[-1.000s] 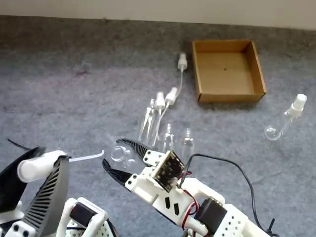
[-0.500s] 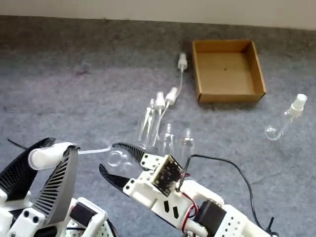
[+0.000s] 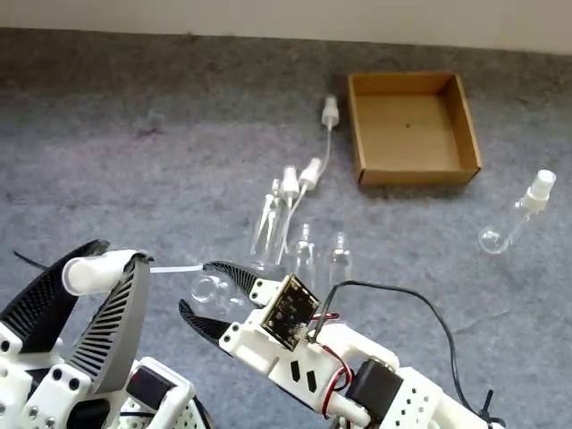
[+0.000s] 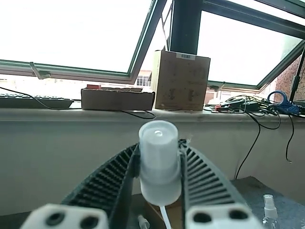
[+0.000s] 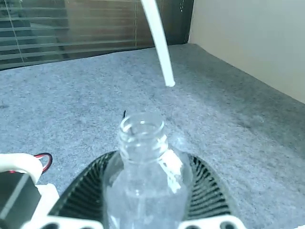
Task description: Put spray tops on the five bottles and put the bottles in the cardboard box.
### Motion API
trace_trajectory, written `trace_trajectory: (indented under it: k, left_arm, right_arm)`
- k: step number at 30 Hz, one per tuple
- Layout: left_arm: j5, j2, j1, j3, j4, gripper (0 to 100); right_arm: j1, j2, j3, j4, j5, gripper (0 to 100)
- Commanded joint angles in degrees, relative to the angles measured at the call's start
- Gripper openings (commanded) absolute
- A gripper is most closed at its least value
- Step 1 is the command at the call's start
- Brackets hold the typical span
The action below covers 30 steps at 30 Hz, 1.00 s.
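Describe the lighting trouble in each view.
Left wrist view: the windows are blown white, backlighting the spray top. Right wrist view: bright glints on the clear bottle; the wall is evenly lit. High view: soft, flat light and weak shadows; the loose bottles hardly stand out from the carpet.

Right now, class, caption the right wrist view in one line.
The right gripper holds an uncapped clear bottle, the spray top's tube poised close to its mouth.

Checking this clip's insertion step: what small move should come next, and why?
Probably advance the spray top in the left gripper so its tube enters the bottle held by the right gripper: the tube's tip hangs just outside the open mouth, not yet inside.
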Motion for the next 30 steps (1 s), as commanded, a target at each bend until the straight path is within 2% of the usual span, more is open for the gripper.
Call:
trace_trajectory:
  k: [1,14,23,30]
  left_arm:
    - [0.53,2.51,-0.04,-0.75,0.44,1]
    - [0.26,1.98,-0.31,4.09,0.09,1]
    - [0.35,1.89,-0.31,-0.66,0.53,1]
    - [0.62,2.33,-0.04,-2.15,0.26,1]
  right_arm:
    - [-0.48,0.31,-3.38,-0.04,-0.09,0.5]
    - [-0.48,0.31,-4.97,0.04,-0.09,0.5]
    - [6.46,0.66,-4.97,0.04,-0.35,0.5]
    - [5.93,0.75,-4.70,-0.04,-0.44,0.5]
